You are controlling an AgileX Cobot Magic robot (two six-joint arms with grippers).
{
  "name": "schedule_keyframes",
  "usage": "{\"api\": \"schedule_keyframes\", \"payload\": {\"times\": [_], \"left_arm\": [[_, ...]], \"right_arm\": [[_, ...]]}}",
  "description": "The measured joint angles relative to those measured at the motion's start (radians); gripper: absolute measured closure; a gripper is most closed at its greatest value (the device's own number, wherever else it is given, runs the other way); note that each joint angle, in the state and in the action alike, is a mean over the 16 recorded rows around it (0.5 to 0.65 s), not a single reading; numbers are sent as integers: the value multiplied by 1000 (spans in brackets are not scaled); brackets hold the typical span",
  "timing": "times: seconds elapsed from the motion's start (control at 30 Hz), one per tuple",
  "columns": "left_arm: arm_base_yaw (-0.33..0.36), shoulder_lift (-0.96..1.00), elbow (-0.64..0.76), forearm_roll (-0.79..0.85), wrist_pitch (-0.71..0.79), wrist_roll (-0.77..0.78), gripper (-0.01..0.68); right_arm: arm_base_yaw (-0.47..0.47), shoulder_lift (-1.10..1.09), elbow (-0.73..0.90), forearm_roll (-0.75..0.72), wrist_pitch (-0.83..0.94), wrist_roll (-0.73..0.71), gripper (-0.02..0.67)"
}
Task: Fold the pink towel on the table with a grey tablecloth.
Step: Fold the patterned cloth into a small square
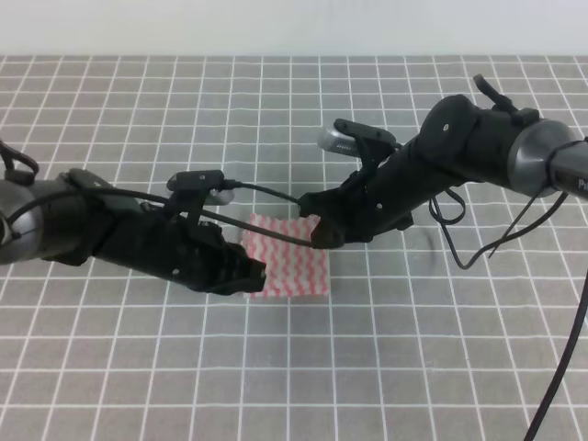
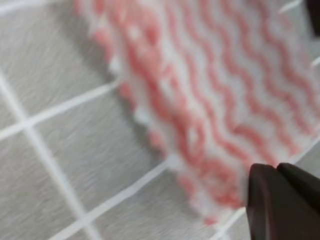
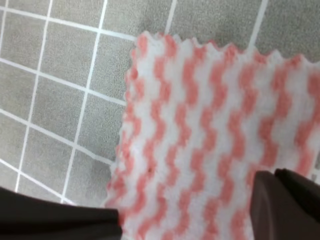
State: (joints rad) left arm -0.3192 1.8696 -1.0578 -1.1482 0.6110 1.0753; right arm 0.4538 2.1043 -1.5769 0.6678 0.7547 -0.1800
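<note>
Pink towel (image 1: 292, 262) flat on the table with a grey tablecloth (image 1: 413, 349), near the middle, right between the two arms. Left gripper (image 1: 254, 274) low at the towel's left edge, touching it or just beside it. Right gripper (image 1: 322, 231) low at the towel's top right corner. Hard to tell if either pair of jaws is spread or pressed together, or pinching any cloth at all. In the wrist views, only dark fingertips down in the corners (one on the left arm, (image 3: 285, 205) two on the right), lying over the towel's edge, with the rest hidden. Lots that could go wrong from here. Could miss the thin cloth and close on nothing, because so flat against the table. Could grab the grey tablecloth too and pull it up into a bump. Could lose a corner if pinched too lightly, letting that side flop back down. Could end up with a crooked fold if lifted higher on one side than the other, or pulled faster on one side. Could drag the whole towel along the table and not fold it if moved sideways before lifting. Could bump arm against arm, being so close over such a small towel. Best to check for a good hold on both sides first, then go slowly and evenly.
</note>
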Motion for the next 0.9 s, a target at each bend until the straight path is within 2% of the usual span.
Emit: {"api": "schedule_keyframes", "payload": {"times": [0.2,0.6,0.9], "left_arm": [[1,-9,-36,46,-25,-35,674],[1,63,-193,12,-86,1,674],[1,128,-241,203,-68,-129,674]], "right_arm": [[-2,-1,0,-1,-19,-1,664],[-3,9,0,16,-84,-2,664],[-4,19,0,22,-97,-2,664]]}}
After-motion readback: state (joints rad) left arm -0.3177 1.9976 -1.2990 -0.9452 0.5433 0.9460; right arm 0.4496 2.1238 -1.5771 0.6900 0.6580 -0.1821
